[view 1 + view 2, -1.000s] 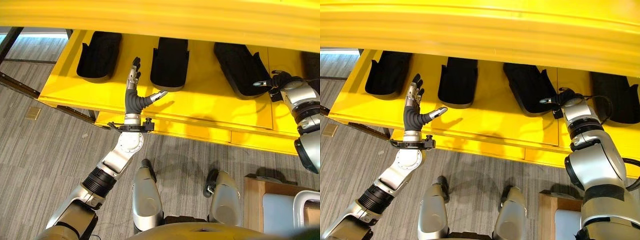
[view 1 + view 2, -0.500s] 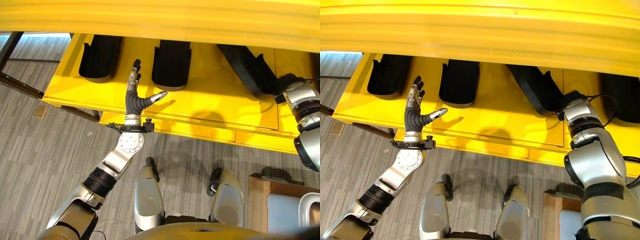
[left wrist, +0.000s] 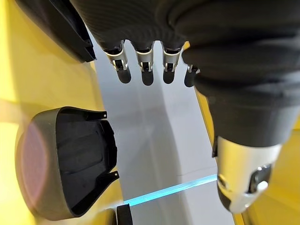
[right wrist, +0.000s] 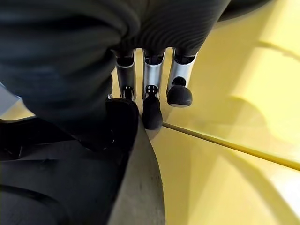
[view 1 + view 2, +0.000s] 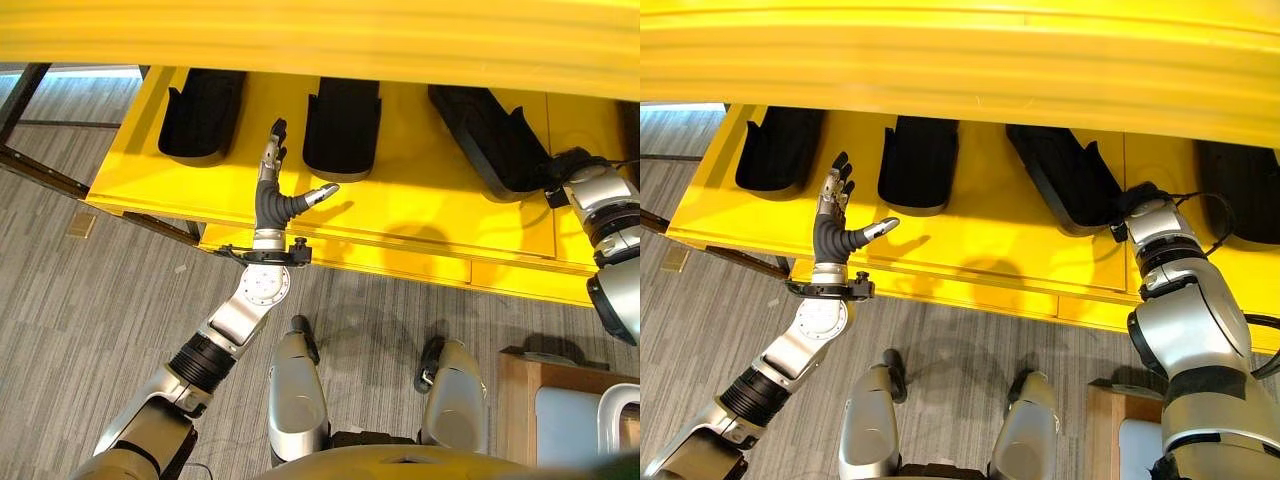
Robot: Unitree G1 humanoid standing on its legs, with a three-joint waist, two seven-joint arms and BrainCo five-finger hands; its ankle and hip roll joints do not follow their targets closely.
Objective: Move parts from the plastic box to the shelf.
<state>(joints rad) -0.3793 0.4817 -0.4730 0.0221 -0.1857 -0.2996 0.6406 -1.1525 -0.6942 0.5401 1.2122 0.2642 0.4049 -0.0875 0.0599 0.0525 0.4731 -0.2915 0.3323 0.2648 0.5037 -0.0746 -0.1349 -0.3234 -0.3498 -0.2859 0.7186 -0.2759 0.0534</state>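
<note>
Right hand [image 5: 1137, 208] at near end of third black part [image 5: 1060, 180] on yellow shelf [image 5: 970, 235]; fingers [image 4: 152, 101] curled against its rim. Skewed placement: risk of overhang, slipping. Left hand [image 5: 835, 220] splayed, idle.

Workshop or factory parts-storage area, as I see it.
Yellow metal shelf [image 5: 400, 215] holding moulded black parts [image 5: 340, 125]; grey plank floor [image 5: 90, 300].
</note>
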